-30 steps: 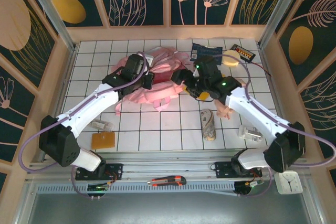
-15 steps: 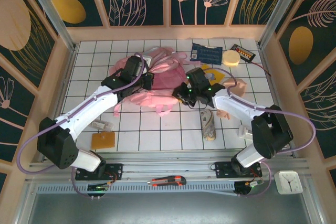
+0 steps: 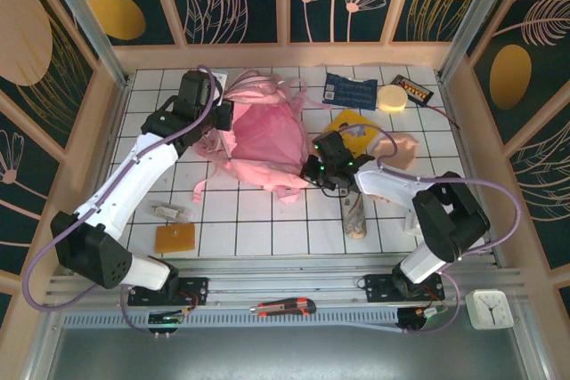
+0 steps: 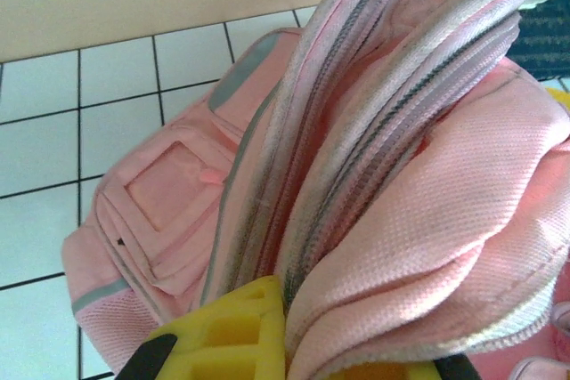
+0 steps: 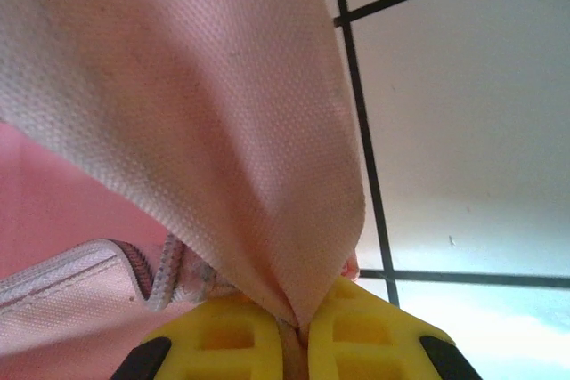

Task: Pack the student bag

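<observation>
The student bag lies on the tiled table, toward its far edge and just left of the middle. The left gripper pinches the bag's zippered rim on its left side. The right gripper is clamped tight on a fold of pink fabric at the bag's near right side.

The student bag ran off the left wrist view's right and bottom edges, its inside hidden. The right gripper was cut by its view's bottom edge (yellow pads half in frame). Print on the blue card was too small to read.
</observation>
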Controlling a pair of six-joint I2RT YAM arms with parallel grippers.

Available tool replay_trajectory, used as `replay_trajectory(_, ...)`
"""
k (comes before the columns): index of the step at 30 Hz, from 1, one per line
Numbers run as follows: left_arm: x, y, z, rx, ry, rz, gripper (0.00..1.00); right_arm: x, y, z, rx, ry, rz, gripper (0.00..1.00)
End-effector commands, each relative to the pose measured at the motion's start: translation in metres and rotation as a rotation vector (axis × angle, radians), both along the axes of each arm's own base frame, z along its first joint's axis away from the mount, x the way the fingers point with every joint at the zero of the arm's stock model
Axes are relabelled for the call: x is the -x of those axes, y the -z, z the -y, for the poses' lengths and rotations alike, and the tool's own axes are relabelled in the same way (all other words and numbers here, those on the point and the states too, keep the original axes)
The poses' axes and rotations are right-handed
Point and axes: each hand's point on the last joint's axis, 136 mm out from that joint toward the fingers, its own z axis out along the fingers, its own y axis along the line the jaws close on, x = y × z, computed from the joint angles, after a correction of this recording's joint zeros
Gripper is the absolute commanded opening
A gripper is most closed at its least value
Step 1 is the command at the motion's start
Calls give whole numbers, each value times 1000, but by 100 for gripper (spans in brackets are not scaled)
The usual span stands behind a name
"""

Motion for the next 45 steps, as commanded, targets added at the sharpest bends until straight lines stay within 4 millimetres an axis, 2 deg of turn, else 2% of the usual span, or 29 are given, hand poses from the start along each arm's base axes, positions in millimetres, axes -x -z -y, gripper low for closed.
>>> replay_trajectory(1, -6, -63, -36, -52, -99, 193, 0, 4, 35, 28, 179, 4, -16, 0)
replay_trajectory(5, -3, -58, -36, -35, -77, 187, 0, -2, 24, 14, 122, -54, 26, 2)
replay_trajectory(8, 3, -47, -22, 13, 0, 176, 0, -11, -14, -8, 13, -128, 100, 36)
replay_trajectory(10, 8, -41, -19, 44, 13, 175, 0, -18, -51, -16, -40, -143, 158, 51)
replay_trajectory(13, 14, -24, -18, 64, 18, 146, 0, -33, -98, -7, -83, -108, 209, 64)
replay_trajectory(15, 16, -12, -17, 72, 20, 124, 0, -43, -112, 15, -62, -42, 202, 67)
replay_trajectory(17, 18, -5, -16, 86, 19, 116, 0, -53, -107, 52, -14, 61, 151, 67)
replay_trajectory(18, 18, -3, -15, 96, 19, 114, 0, -56, -98, 73, 17, 120, 112, 67)
replay_trajectory(21, 16, 3, -11, 119, 24, 109, 0, -63, -74, 119, 35, 248, 37, 66)
replay_trajectory(24, 12, 8, -8, 137, 22, 102, 0, -75, -49, 148, 33, 330, -10, 65)
replay_trajectory(27, 3, 11, 1, 181, 33, 106, 0, -89, -23, 167, 65, 357, -65, 65)
replay_trajectory(32, -17, 27, 15, 214, 38, 81, 0, -112, 2, 179, 91, 359, -92, 65)
replay_trajectory(34, -20, 33, 17, 215, 43, 66, 0, -119, 11, 181, 84, 361, -101, 64)
replay_trajectory(40, -8, 46, 10, 193, 35, 47, 4, -138, 32, 178, 75, 348, -110, 57)
replay_trajectory(45, 1, 58, 5, 186, 23, 22, 4, -145, 41, 170, 64, 340, -115, 41)
